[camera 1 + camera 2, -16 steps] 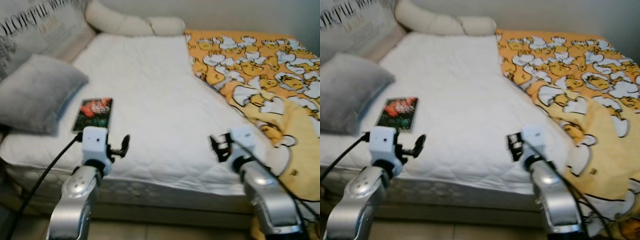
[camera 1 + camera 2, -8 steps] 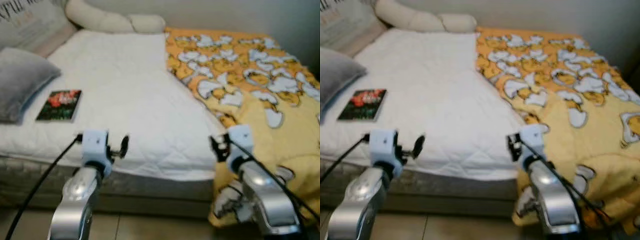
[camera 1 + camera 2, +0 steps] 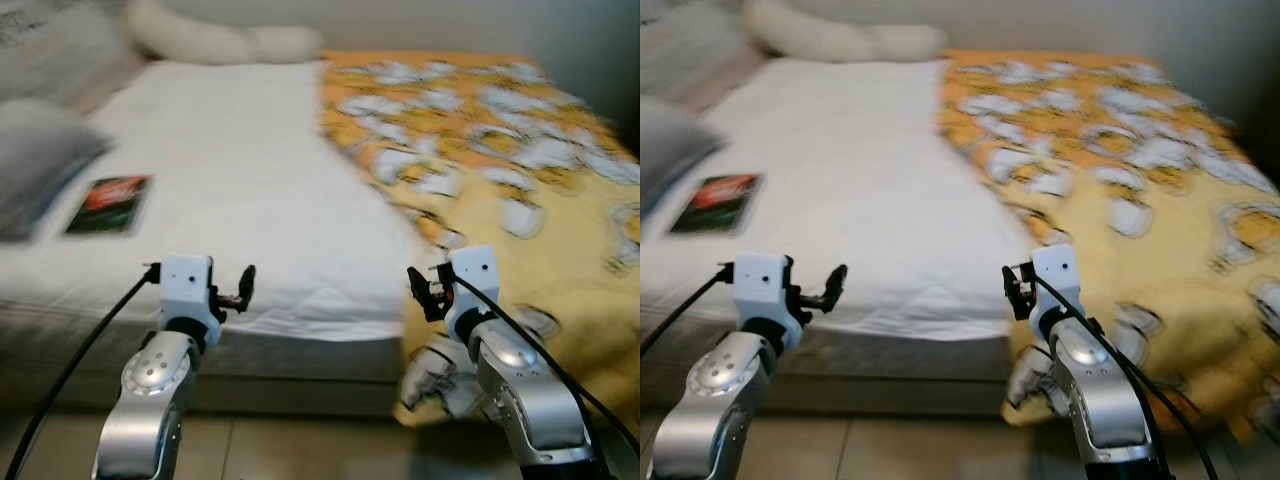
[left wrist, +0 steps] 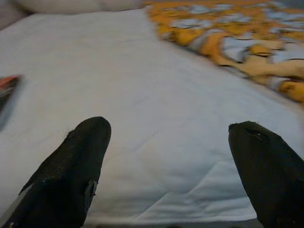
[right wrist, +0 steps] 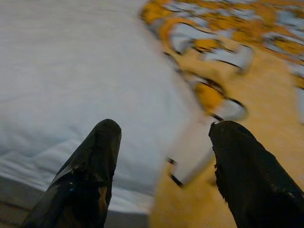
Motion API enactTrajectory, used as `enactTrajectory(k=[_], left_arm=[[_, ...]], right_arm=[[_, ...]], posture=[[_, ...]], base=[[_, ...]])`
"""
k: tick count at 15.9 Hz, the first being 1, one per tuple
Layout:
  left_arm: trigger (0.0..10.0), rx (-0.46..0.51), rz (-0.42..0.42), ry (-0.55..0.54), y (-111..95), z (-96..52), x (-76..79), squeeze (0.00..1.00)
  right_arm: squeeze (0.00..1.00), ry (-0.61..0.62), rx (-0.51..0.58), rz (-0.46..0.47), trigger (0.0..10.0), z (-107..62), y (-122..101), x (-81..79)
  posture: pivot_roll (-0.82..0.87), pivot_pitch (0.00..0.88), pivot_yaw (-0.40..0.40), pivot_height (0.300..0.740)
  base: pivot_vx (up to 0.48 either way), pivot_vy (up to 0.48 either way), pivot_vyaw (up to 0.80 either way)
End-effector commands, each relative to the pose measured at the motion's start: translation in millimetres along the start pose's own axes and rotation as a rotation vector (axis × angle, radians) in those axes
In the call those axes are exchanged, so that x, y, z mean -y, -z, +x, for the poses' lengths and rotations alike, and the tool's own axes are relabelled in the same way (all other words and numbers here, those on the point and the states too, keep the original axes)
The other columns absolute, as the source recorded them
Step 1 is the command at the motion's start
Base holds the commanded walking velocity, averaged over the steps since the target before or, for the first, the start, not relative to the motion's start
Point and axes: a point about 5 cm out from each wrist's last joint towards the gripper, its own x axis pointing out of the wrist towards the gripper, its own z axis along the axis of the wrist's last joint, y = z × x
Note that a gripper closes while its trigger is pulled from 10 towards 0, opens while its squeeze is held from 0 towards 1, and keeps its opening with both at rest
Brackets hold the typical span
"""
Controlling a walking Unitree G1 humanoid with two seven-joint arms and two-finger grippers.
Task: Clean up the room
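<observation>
Item: yellow blanket, printed with pale shapes on orange-yellow. It is lying over the half of the bed on the robot's right, its inner edge crossing the white mattress cover diagonally, its near corner spilling off the foot of the bed and hanging toward the floor.

Handling, as judged: soft, limp and light for its bulk; it is likely to drape, sag and drag rather than keep shape. Not fragile. A pinch on a flat stretch is likely to slip; a folded edge or corner is offering more to bite on. Best hold appears to be the hanging corner at the foot of the bed, just beside the right gripper, or the inner edge where it is meeting the white cover.

Secondary item: book with a dark red-and-green cover, lying flat on the bed's white half, near a grey pillow. Stiff, thin, light; an edge grip seems suitable.

Grippers: left gripper is hovering at the foot of the bed over the white cover, fingers spread apart, holding nothing. The right gripper is hovering where cover and blanket meet, fingers likewise parted and empty.

Views are blurring.
</observation>
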Motion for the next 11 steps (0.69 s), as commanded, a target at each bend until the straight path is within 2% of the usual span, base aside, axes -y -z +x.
enactTrajectory(k=[1, 5, 9, 11], left_arm=[[10.0, 0.012, -0.002, 0.028, -3.3, 2.3, 4.5, 0.07], [10.0, 0.009, -0.007, 0.036, -2.5, 2.4, 5.2, 0.07], [10.0, 0.006, -0.002, 0.028, -2.5, 3.3, 2.8, 0.06], [10.0, 0.004, 0.004, 0.021, -2.7, 4.1, 1.5, 0.06]], right_arm=[[0.0, 0.011, -0.005, 0.005, 10.0, 0.8, -0.3, 3.7], [0.0, 0.016, -0.004, 0.003, 10.0, 1.4, -1.1, 5.0], [0.0, -0.007, -0.006, -0.021, 10.0, 3.4, -1.4, 3.1], [0.0, -0.036, -0.008, -0.025, 10.0, 5.0, -1.2, 0.7]], posture=[[-0.03, 0.0, -0.002, 0.74], [-0.03, 0.0, -0.001, 0.74], [-0.03, 0.0, 0.002, 0.74], [-0.03, 0.0, 0.005, 0.74]], base=[[0.262, 0.0, -0.8], [0.27, 0.0, -0.75], [0.268, 0.0, 0.0], [0.0, 0.0, 0.0]])
